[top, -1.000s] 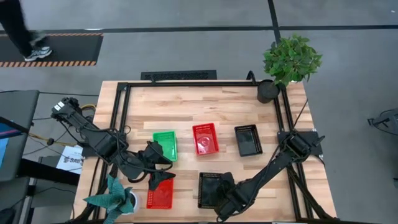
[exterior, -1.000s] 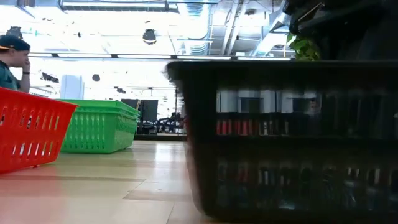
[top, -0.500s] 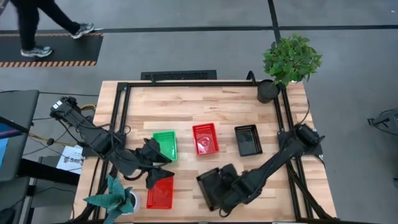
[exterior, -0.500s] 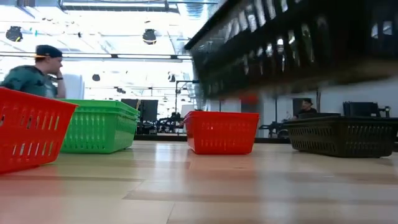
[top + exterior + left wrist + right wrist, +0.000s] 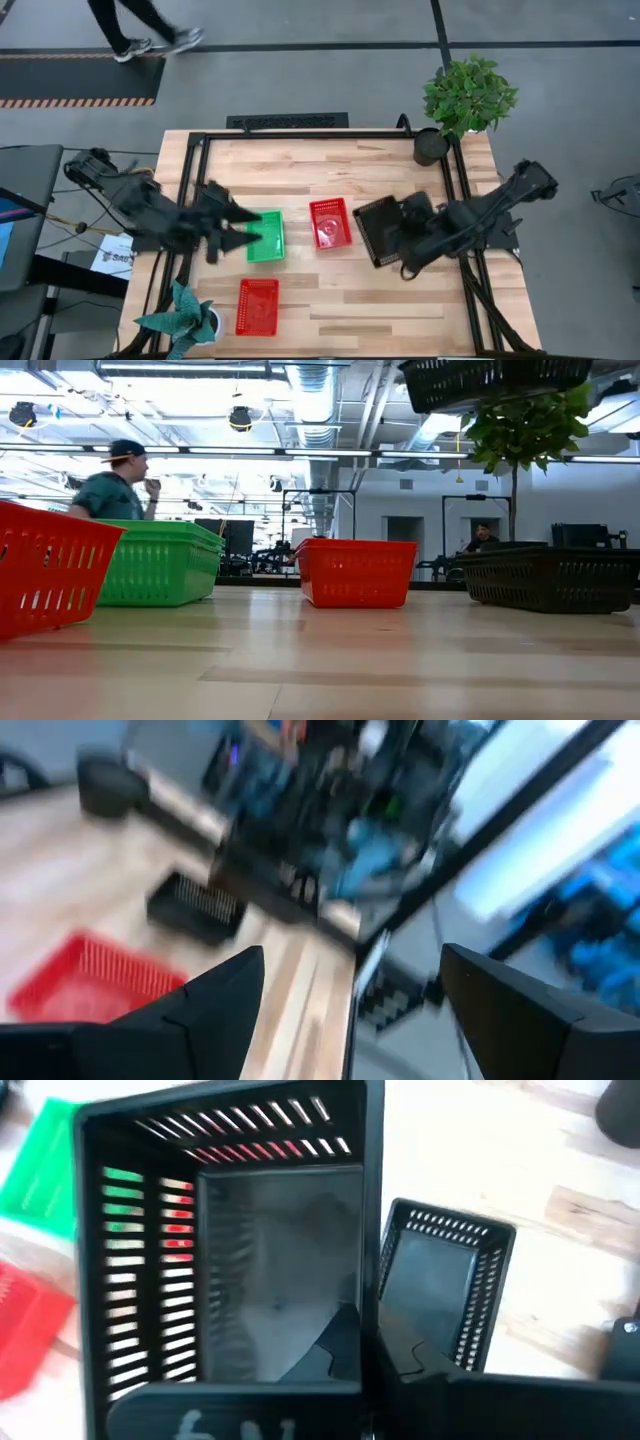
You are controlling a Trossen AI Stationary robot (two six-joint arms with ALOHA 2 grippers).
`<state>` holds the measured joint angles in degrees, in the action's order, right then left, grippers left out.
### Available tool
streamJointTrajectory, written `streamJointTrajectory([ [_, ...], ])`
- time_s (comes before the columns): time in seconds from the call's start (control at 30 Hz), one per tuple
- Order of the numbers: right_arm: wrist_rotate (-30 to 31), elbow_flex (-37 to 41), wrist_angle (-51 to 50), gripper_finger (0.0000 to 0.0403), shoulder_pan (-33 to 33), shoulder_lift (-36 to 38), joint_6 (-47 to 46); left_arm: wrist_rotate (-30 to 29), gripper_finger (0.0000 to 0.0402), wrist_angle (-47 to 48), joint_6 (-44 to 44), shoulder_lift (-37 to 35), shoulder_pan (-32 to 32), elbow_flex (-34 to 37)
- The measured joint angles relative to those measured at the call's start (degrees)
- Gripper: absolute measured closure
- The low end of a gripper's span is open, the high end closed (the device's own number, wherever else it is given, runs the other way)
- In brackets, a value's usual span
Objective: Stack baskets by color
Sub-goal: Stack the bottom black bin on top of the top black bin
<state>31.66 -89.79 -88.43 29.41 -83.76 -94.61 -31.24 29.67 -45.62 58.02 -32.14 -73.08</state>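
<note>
Holding a black basket (image 5: 378, 230) by its wall, right hand (image 5: 408, 238) clenched, lifted above another black basket (image 5: 442, 1290) on the table (image 5: 330, 165). Left hand (image 5: 238, 227) open over green basket (image 5: 266, 236).

held basket (image 5: 378, 231): lifted off the bench (image 5: 330, 160), above another basket (image 5: 438, 1295), right of centre
centre: two baskets (image 5: 330, 222) (image 5: 265, 234) side by side
front-left: one basket (image 5: 258, 306)
back-right corner: plant pot (image 5: 431, 147)
</note>
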Motion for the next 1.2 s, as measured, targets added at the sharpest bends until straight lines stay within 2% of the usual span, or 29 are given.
streamJointTrajectory([
  [0.13, 0.02, 1.19, 0.07, 0.0398, -1.22, 2.69, -1.17, -5.18, 0.0112, -11.32, 8.43, -4.51, 1.48, -0.02],
  [0.27, 0.4, 2.19, -1.27, 0.0393, -2.25, 3.64, -5.35, -8.81, 0.0112, -29.3, 23.56, -7.64, 3.39, -0.02],
  [0.5, 0.74, 3.37, -0.56, 0.0396, -3.61, 2.22, -13.27, -7.14, 0.0112, -58.3, 55.15, -9.83, 5.29, -0.08],
  [0.6, 0.74, 3.38, 0.93, 0.0393, -3.9, 1.78, -14.36, -2.97, 0.0112, -63.77, 66.32, -10.14, 5.24, -0.09],
  [0.7, 0.55, 3.38, 1.96, 0.0393, -4.68, 1.72, -14.47, 1.65, 0.0112, -66.12, 73.16, -9.56, 5.27, -0.1],
  [0.77, 0.61, 3.38, 2.47, 0.0395, -4.83, 1.75, -14.47, 2.21, 0.0112, -67.25, 74.96, -8.4, 5.27, -0.11],
  [0.83, 0.69, 3.38, 2.45, 0.0396, -4.81, 1.72, -13.67, -0.27, 0.0112, -66.64, 73.26, -6.99, 5.24, -0.23],
  [1.0, -2.39, 3.38, 0.63, 0.0392, -4.81, 2.33, -10.1, -11.33, 0.0112, -56.05, 59.12, -5.67, 5.25, -0.42],
  [1.2, -4.0, 3.34, -1.56, 0.0395, -4.05, 3.23, -8.14, -17.35, 0.0112, -46.45, 45.86, -4.51, 5.24, -0.44],
])
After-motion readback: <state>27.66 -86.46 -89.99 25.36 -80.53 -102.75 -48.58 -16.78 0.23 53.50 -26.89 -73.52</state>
